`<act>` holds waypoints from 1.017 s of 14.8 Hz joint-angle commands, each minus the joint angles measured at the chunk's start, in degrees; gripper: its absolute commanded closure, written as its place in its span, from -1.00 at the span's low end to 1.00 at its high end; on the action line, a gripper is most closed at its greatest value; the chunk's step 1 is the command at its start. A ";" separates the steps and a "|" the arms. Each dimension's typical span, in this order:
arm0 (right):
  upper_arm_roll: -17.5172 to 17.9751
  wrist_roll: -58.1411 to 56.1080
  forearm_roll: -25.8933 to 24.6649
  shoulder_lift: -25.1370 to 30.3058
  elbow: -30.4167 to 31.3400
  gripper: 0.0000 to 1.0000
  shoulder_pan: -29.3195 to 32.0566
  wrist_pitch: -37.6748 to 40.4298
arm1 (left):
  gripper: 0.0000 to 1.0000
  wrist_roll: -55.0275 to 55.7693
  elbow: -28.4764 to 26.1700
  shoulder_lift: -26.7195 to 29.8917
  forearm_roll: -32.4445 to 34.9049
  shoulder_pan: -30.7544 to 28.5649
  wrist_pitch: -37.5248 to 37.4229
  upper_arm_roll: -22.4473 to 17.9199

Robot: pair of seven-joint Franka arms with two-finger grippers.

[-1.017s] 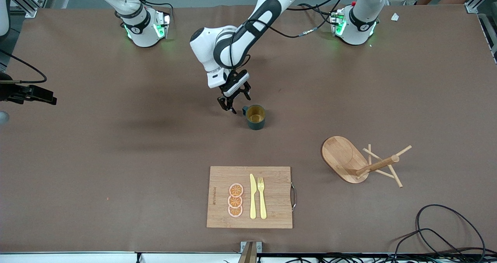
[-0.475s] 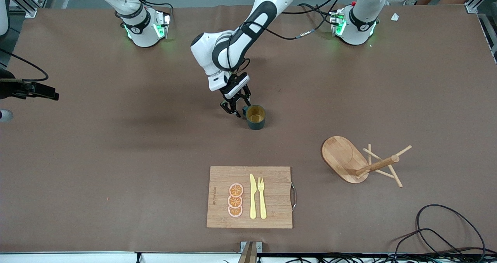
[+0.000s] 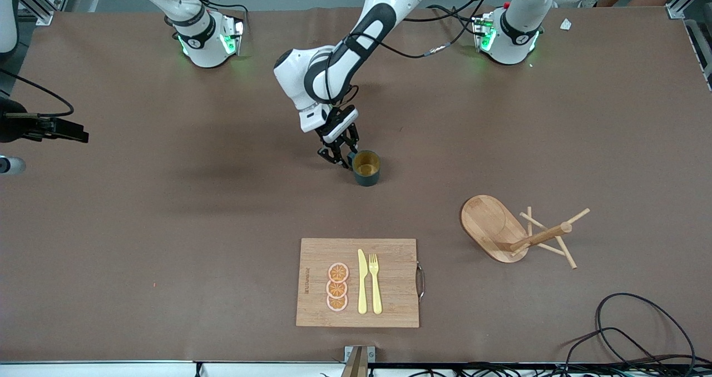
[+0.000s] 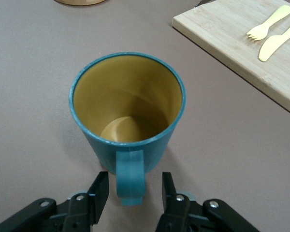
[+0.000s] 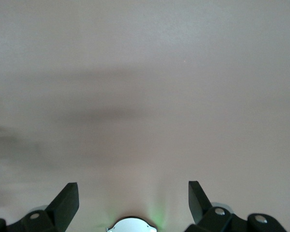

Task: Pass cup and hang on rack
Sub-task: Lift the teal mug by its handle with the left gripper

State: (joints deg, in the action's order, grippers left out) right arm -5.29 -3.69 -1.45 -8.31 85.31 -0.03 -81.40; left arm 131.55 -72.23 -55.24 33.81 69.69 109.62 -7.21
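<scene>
Front view: the cup (image 3: 366, 168) stands upright on the desk (image 3: 167, 227), farther from the front camera than the cutting board (image 3: 357, 283). The left gripper (image 3: 340, 157) is low just beside the cup, at its handle. The rack (image 3: 514, 230) stands upright, toward the left arm's end from the cup. The right gripper (image 3: 69, 134) hangs over the desk's edge at the right arm's end, waiting.

Left wrist view: the fingers (image 4: 100, 192) are parted, one on each side of the cup's handle (image 4: 130, 176), not touching it.

Right wrist view: the fingers (image 5: 67, 203) are spread wide over bare desk.
</scene>
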 commanded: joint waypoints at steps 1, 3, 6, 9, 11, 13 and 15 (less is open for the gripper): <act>-0.07 1.05 -0.84 1.28 0.38 -1.00 -0.41 -0.68 | 0.16 0.64 1.91 -0.92 0.82 0.89 -1.16 -0.88; -0.25 2.09 -0.67 2.42 0.91 -1.00 -0.15 -0.60 | 0.36 0.64 1.83 -0.84 0.73 0.89 -1.16 -0.88; -0.16 5.01 -0.75 4.26 1.35 -1.00 -0.23 -0.68 | 0.68 0.55 1.91 -0.84 0.73 0.89 -0.98 -0.88; -0.16 4.92 -0.66 8.90 5.29 -1.00 -0.32 -2.87 | 0.98 -0.24 1.83 0.13 0.73 0.80 -0.90 -0.88; -0.16 4.92 -0.66 12.78 9.42 -1.00 -0.41 -5.51 | 0.98 -1.29 1.83 2.31 0.47 -0.16 -0.81 -0.62; -0.16 5.00 -0.66 13.93 9.79 -1.00 -0.24 -4.91 | 0.98 -4.36 1.74 6.09 -1.81 -3.23 -0.81 -0.44; -0.16 5.00 -0.58 15.42 9.44 -1.00 -0.23 -4.73 | 0.98 -9.27 1.74 9.69 -6.63 -6.39 -0.72 -0.44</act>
State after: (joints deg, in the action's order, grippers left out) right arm -5.64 0.24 -1.47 3.65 91.92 -0.22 -84.88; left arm 127.44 -69.18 -50.89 31.08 66.73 109.55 -7.88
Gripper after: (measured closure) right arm 0.000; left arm 0.789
